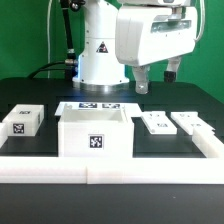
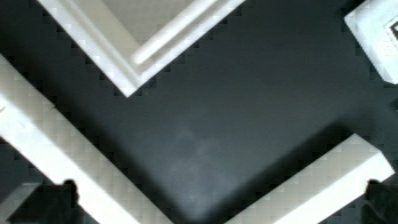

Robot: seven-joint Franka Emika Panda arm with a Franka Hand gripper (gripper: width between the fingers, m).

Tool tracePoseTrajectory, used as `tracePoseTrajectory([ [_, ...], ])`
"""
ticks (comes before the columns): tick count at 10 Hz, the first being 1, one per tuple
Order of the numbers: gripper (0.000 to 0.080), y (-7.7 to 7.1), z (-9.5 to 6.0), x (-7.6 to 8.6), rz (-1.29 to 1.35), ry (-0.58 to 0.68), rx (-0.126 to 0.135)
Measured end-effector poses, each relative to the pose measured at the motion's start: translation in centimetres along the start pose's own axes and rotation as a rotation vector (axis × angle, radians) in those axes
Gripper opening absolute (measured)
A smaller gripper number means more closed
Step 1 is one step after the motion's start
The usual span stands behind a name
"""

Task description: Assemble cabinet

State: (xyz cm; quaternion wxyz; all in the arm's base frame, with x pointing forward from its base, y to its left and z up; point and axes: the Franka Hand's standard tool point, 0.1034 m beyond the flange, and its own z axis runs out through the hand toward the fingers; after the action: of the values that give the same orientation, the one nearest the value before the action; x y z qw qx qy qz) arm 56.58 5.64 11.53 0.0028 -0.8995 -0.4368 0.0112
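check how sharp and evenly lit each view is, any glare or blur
exterior view: even light, sharp enough that the tag on the cabinet reads, though the white surfaces wash out a little; wrist view: softer, the white edges blurred, a faint pale sheen on the dark table, no hard shadows.

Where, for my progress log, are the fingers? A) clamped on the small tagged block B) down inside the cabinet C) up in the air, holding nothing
C: the fingers hang apart and empty well above the table, to the exterior view's right of the open cabinet, over the side where two small flat panels lie.
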Motion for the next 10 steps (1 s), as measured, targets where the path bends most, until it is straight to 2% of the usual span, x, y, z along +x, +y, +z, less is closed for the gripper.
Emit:
tracePoseTrajectory([
  [10,0.0798,0.00,0.01,0.00,0.000,0.000,0.000],
])
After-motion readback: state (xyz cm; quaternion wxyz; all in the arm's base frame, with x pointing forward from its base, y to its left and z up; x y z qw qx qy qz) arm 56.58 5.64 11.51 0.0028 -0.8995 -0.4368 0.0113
